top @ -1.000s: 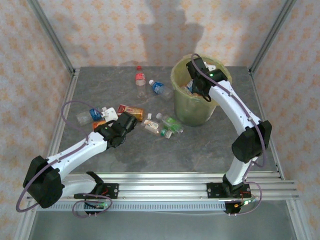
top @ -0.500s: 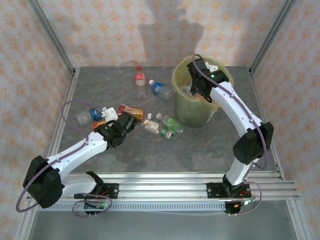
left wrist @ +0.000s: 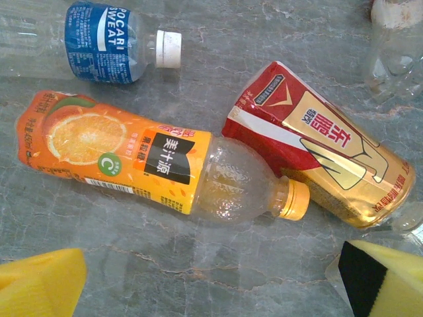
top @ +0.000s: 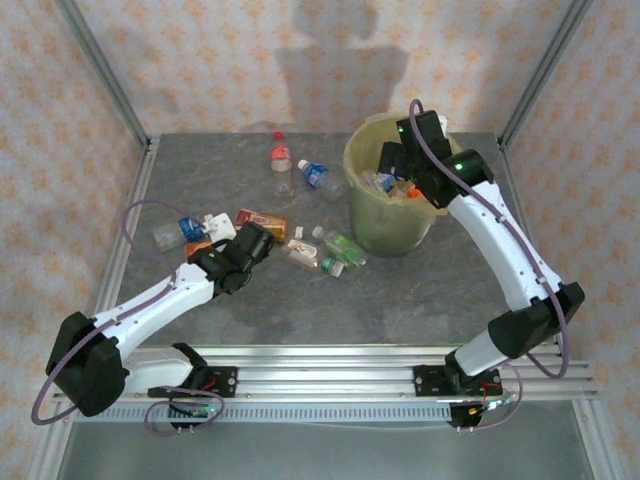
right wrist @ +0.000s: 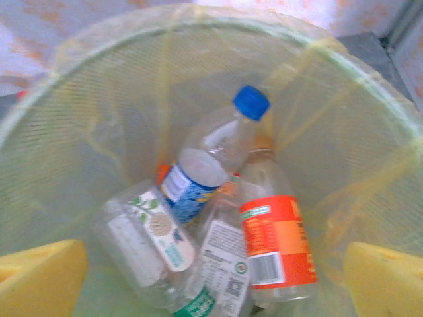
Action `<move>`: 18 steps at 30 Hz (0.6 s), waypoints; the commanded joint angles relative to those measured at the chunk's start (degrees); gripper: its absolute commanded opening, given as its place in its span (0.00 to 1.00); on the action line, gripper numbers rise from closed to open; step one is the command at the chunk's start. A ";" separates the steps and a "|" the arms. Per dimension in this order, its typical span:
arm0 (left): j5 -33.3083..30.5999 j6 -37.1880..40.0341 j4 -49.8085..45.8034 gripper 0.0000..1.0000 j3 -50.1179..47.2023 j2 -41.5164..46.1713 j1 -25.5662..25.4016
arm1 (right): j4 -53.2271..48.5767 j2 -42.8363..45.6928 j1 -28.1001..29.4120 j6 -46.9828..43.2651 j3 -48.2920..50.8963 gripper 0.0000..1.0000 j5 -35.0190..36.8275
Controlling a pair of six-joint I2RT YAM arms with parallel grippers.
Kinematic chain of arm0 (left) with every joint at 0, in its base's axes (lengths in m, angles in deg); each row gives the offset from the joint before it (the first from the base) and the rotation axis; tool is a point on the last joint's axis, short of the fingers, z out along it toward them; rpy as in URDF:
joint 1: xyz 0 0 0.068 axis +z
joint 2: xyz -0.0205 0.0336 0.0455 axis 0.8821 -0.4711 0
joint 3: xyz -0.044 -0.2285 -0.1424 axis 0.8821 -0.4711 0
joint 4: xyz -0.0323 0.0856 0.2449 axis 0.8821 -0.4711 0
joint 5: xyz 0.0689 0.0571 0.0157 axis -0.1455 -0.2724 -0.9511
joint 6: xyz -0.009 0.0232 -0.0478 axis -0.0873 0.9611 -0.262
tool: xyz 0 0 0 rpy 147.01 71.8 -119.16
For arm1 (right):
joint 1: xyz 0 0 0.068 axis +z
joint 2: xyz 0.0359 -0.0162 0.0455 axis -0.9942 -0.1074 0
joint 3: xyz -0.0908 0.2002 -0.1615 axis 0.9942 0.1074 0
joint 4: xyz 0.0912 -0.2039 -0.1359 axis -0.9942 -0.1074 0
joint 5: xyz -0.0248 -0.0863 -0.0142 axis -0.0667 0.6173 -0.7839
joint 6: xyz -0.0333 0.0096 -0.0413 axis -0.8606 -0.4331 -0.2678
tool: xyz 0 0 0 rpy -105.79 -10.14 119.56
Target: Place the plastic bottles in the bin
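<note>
1. The right gripper (top: pixel 390 166) has been raised from deep inside the bin (top: pixel 385 225) to just over its rim, toward 1 o'clock.
2. Its jaws have been spread wide apart.
3. The right arm's elbow (top: pixel 530 322) has been swung out toward 4 o'clock.
4. The plastic bottles (top: pixel 384 184) in the bin have been uncovered.

The bin (top: pixel 385 225) stands near the far right corner of the surface (top: pixel 400 300). Several plastic bottles (right wrist: pixel 218 244) lie piled on one another at its bottom, and one (right wrist: pixel 211 158) leans cap-up across the top of the heap. Left of the bin, close to the far edge, lie two bottles: one (top: pixel 281 160) by the edge, the other (top: pixel 318 176) just right of it and nearer the bin. Two more (top: pixel 340 250) lie side by side before the bin's left side. Toward the left edge a bottle (left wrist: pixel 152 158) lies on its side, its cap against another bottle (left wrist: pixel 317 158) on its right. Another bottle (left wrist: pixel 106 39) lies behind it, apart.
</note>
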 commanded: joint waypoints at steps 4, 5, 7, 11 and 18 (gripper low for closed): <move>-3.09 0.07 -0.89 1.00 1.23 1.88 0.51 | 3.43 1.07 6.53 -5.86 -2.56 0.99 0.23; -3.26 -0.07 -1.00 1.00 1.16 2.10 0.52 | 3.70 1.02 7.45 -6.23 -2.79 0.99 0.27; -4.02 -0.69 -1.48 1.00 1.10 2.71 0.50 | 4.35 0.73 9.83 -7.19 -3.41 0.99 0.01; -5.80 -2.33 -2.20 1.00 0.35 4.53 0.51 | 4.51 -1.08 15.33 -10.24 -5.45 0.99 -1.13; -8.97 -6.35 -3.83 1.00 -1.89 8.45 0.50 | 0.60 -7.82 22.13 -12.73 -10.27 0.99 -3.67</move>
